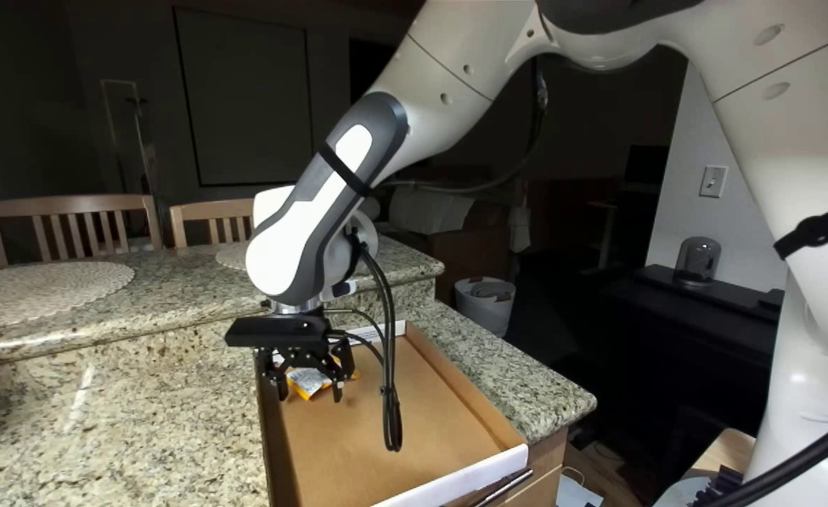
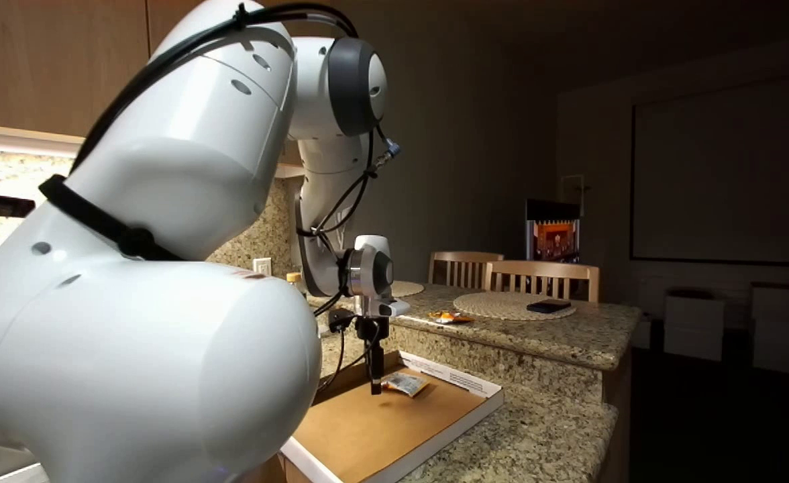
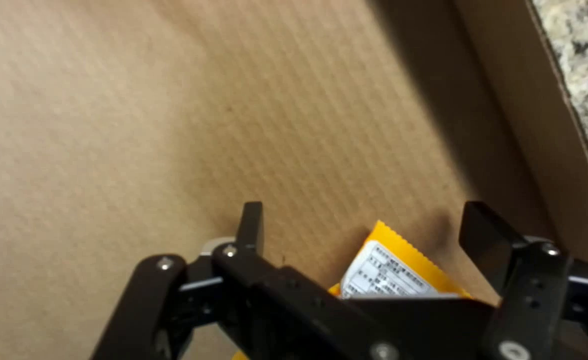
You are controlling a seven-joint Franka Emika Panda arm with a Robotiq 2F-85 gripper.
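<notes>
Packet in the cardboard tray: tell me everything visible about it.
The packet looks like yellow-orange plastic film, serrated along an edge, with a white label whose dark print is too small to read. It lies label-up on the floor of the cardboard tray, towards one corner. In the wrist view, open fingers show on either side, no contact visible. Its contents are hidden.
</notes>
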